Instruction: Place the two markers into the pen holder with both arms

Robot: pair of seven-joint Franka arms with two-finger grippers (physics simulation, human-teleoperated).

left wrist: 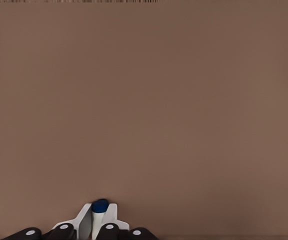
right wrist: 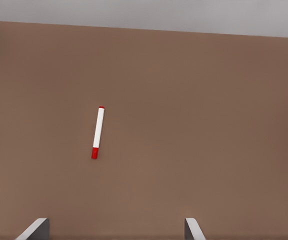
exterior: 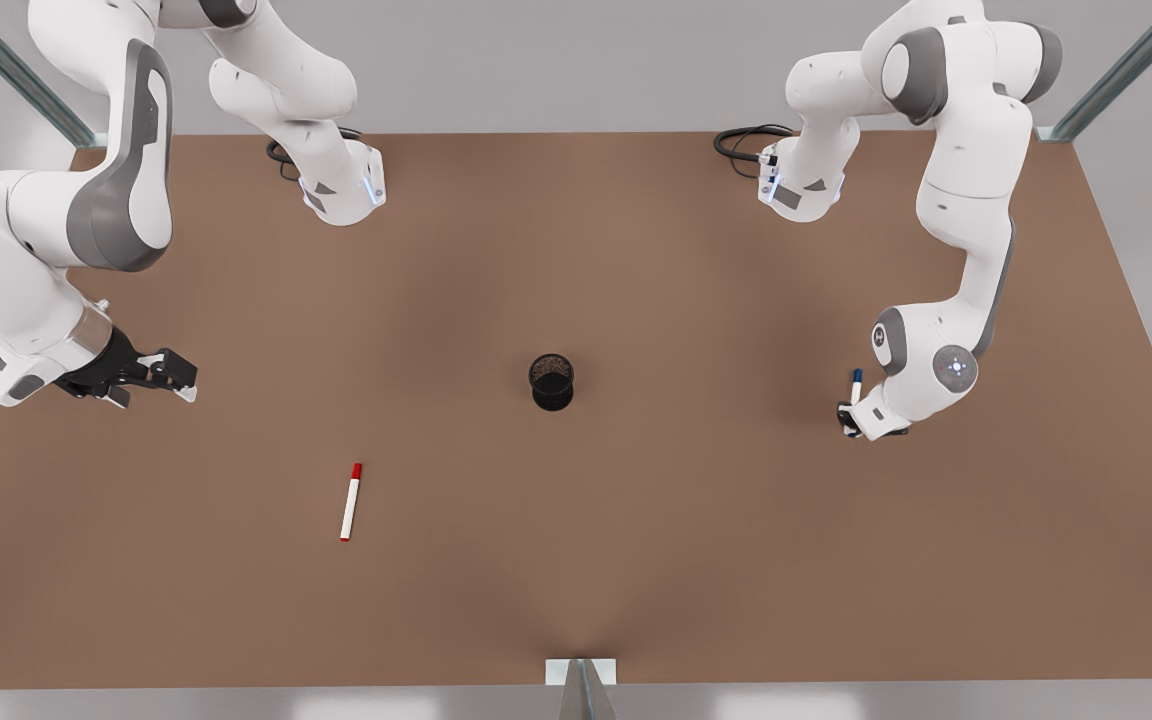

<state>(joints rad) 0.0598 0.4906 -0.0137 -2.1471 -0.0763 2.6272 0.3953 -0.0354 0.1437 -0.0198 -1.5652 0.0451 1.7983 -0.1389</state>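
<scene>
Front view: sitting upright at the middle of the brown table, the black mesh pen holder, apart from both markers and both arms. Lying flat on the table toward the front view's left and nearer the near edge, the red marker, red cap pointing away from the camera, untouched. Hovering beyond it at the front view's left, the right gripper, black fingers spread apart and grasping nothing, well apart from the red marker.

Reaching down at the front view's right, the left gripper, closing on the blue marker right at the table surface, dark blue cap sticking up past the wrist. Standing well apart from the pen holder.

Left wrist view: pinching the white barrel between two pale fingers, the blue marker showing its blue end, bare table beyond.

Right wrist view: looking down on the red marker lying ahead on the table, with two pale fingertips standing wide apart and holding nothing.
</scene>
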